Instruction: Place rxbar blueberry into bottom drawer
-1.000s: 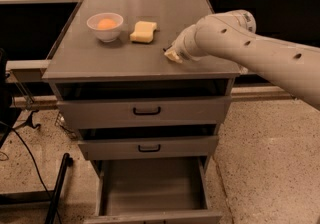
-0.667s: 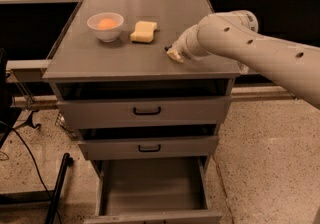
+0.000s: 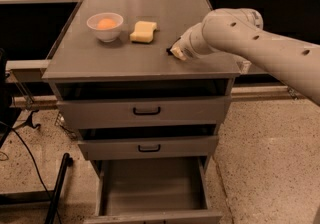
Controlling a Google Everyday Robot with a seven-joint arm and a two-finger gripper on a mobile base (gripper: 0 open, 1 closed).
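My gripper (image 3: 176,52) is down on the cabinet top (image 3: 100,58), right of the middle, at the end of the white arm that reaches in from the right. A small dark piece of the rxbar blueberry (image 3: 169,50) shows at the gripper's left tip; the arm hides the rest of it. The bottom drawer (image 3: 150,188) is pulled out below, with a plain grey inside and nothing in it.
A white bowl (image 3: 105,26) holding an orange ball and a yellow sponge (image 3: 143,32) sit at the back of the cabinet top. The two upper drawers (image 3: 145,112) with black handles stick out slightly. A black pole and cables lie on the floor at left.
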